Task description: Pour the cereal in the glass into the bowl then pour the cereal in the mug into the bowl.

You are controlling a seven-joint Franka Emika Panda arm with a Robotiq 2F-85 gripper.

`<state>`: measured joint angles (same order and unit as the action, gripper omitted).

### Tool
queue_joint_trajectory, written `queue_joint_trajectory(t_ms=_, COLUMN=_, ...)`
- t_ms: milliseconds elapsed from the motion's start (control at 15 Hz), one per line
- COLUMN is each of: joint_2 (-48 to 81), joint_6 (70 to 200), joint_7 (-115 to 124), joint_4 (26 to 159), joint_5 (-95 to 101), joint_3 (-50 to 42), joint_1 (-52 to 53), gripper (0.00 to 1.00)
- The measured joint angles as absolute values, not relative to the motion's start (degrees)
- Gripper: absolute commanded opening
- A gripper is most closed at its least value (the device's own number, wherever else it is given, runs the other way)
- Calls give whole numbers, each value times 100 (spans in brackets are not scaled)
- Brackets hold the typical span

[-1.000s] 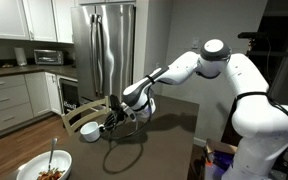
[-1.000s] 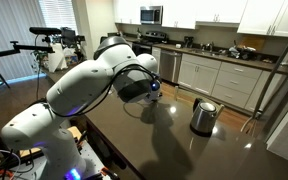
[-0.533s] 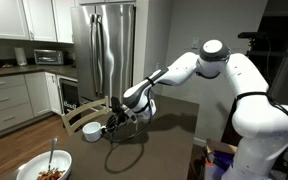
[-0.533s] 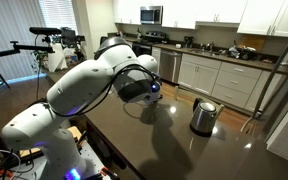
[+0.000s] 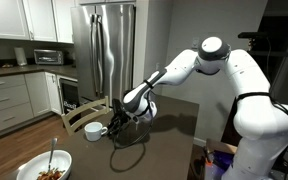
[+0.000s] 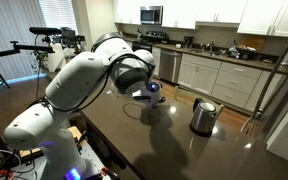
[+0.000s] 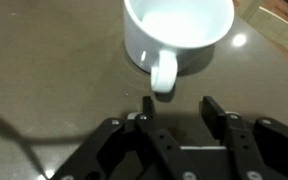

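Observation:
The white mug (image 7: pixel 177 35) stands upright on the dark table, its handle (image 7: pixel 164 75) pointing at me and its inside looking white and bare. My gripper (image 7: pixel 179 105) is open just behind the handle, with nothing between the fingers. In an exterior view the mug (image 5: pixel 91 130) sits just beside my gripper (image 5: pixel 113 123). The wide white bowl (image 5: pixel 34 170), with a spoon (image 5: pixel 52 157) and brown cereal (image 5: pixel 52 174) in it, is at the table's near corner. The glass is out of view.
A steel kettle (image 6: pixel 203 116) stands on the dark table (image 6: pixel 184 150) beyond my arm. A steel fridge (image 5: pixel 108 50) and kitchen counters (image 5: pixel 14 75) lie behind the table. The table edge runs close to the bowl.
The gripper has opened and let go of the mug's handle, and it has backed off slightly. The mug stays upright on the table.

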<state>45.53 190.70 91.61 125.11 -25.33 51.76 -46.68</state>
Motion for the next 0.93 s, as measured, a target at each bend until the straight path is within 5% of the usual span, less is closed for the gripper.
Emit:
queue_joint_trajectory(t_ms=200, joint_2=4041, joint_6=19142, joint_7=9161, joint_4=12568, joint_5=-2567, joint_3=4786, joint_1=-4292, gripper=100)
queue_joint_trajectory(t_ms=533, joint_2=2791, joint_6=19039, joint_7=9162, joint_4=12777, joint_5=-2720, joint_3=3744, joint_1=-3226, gripper=100)
queue_joint_trajectory(t_ms=933, joint_2=1290, joint_6=18396, joint_7=9153, joint_4=13305, joint_5=-2588, joint_3=1414, joint_1=-1097, gripper=100)
